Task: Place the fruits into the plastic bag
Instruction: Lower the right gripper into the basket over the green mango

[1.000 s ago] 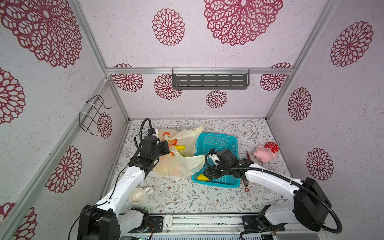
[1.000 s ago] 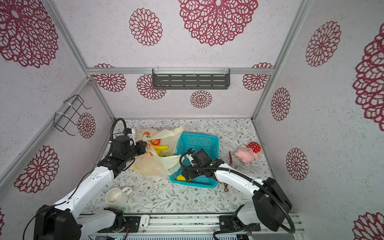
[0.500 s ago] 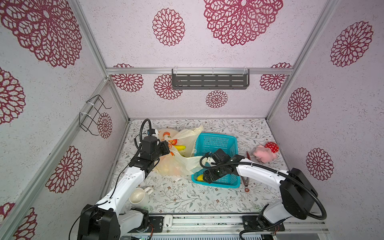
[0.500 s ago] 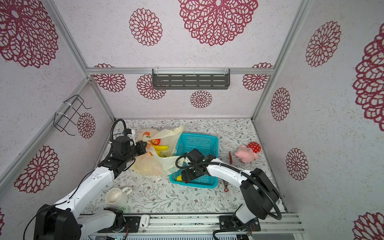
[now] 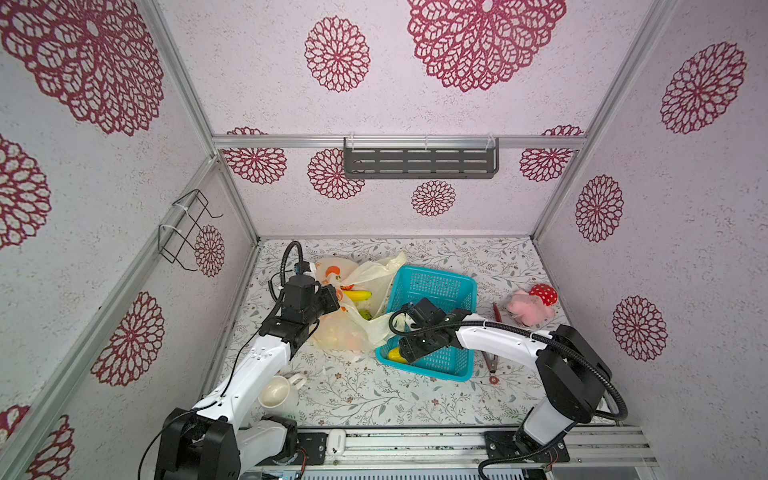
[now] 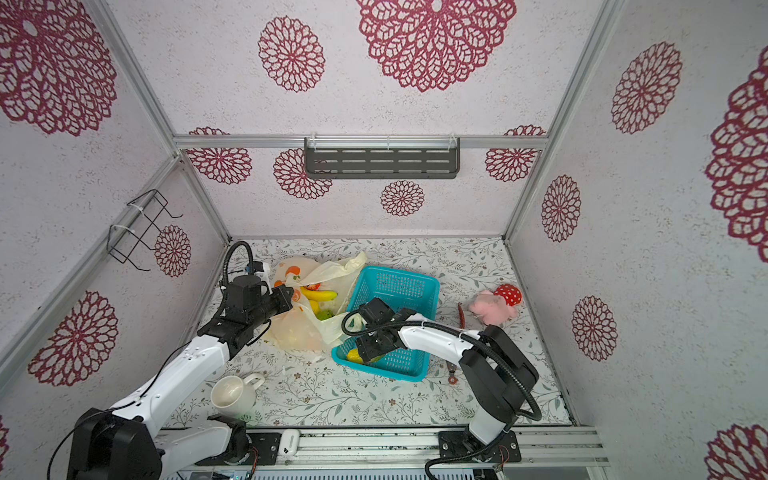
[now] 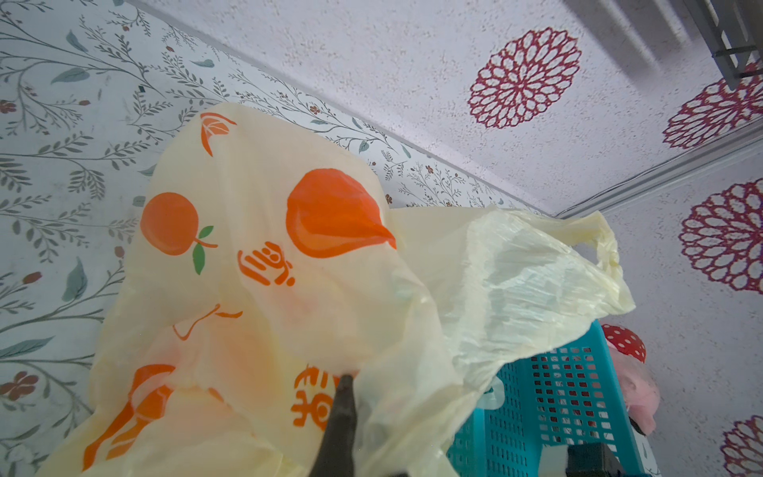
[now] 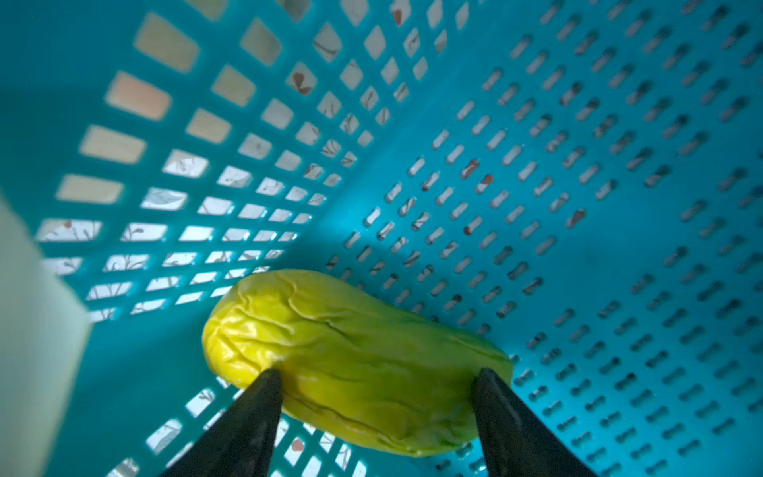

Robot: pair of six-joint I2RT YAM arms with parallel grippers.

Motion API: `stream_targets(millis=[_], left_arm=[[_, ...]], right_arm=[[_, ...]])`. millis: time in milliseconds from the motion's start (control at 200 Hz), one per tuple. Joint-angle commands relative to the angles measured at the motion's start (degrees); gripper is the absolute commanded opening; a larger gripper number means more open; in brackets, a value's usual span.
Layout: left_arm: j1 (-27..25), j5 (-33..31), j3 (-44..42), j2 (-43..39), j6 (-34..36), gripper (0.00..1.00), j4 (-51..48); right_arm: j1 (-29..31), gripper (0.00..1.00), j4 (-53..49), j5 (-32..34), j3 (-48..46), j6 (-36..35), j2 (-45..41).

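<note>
Left gripper (image 7: 346, 382) pinched shut on plastic bag (image 7: 264, 264); its orange printed characters illegible. Right gripper (image 8: 377, 373): fingers flank mango (image 8: 351, 330) in teal basket (image 8: 578, 165) corner; clamped or not, cannot tell.

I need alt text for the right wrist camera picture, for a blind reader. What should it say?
A wrinkled yellow-green toy mango lies in a corner of a teal perforated basket, and the right pincer straddles it with its two black fingers apart, one near each end. Whether the fingers touch the mango cannot be told.
</note>
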Motion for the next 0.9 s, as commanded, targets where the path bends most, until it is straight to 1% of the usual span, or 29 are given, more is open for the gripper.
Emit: stream_targets(millis=[0,65,135,215,295,430,555,690,790,895], left_arm=[[-0.2,-0.2,0.1,0.0,-0.5,0.0,1.3],[-0.2,0.0,0.0,0.5,-0.6,0.0,1.6],[-0.2,0.1,0.0,0.9,-0.6,0.0,1.8],[-0.3,0.3,-0.1,1.2,-0.9,0.0,2.1],[-0.4,0.3,-0.3,1.3,-1.1,0.0,2.2],[-0.4,0.3,-0.7,1.0,-1.1,0.0,2.4],[-0.5,-0.1,-0.9,0.6,-1.1,0.0,2.3],[-0.5,-0.2,-0.9,0.5,-1.1,0.0,2.1],[-0.5,-0.1,-0.9,0.5,-1.3,0.0,2.1],[-0.6,-0.1,-0.9,0.9,-1.4,0.0,2.4]], right_arm=[[-1.5,0.79,-5.3,13.4,-3.6,6.6,0.4],[-2.2,0.82,-5.4,14.8,-4.4,7.7,-1.8],[-3.2,0.85,-3.8,14.4,-5.7,7.9,-4.6],[-3.9,0.88,-1.0,12.2,-7.0,6.7,-7.6],[-4.1,0.9,2.0,8.5,-8.1,4.5,-9.8],[-4.1,0.92,4.3,4.1,-8.8,2.4,-10.6],[-4.1,0.94,2.6,3.7,-7.3,-0.3,-8.9],[-4.1,0.99,-0.1,4.2,-5.4,-4.7,-8.6],[-4.1,0.99,-1.5,3.8,-4.5,-7.4,-9.7],[-4.1,0.99,-2.2,2.6,-4.5,-8.1,-10.7]])
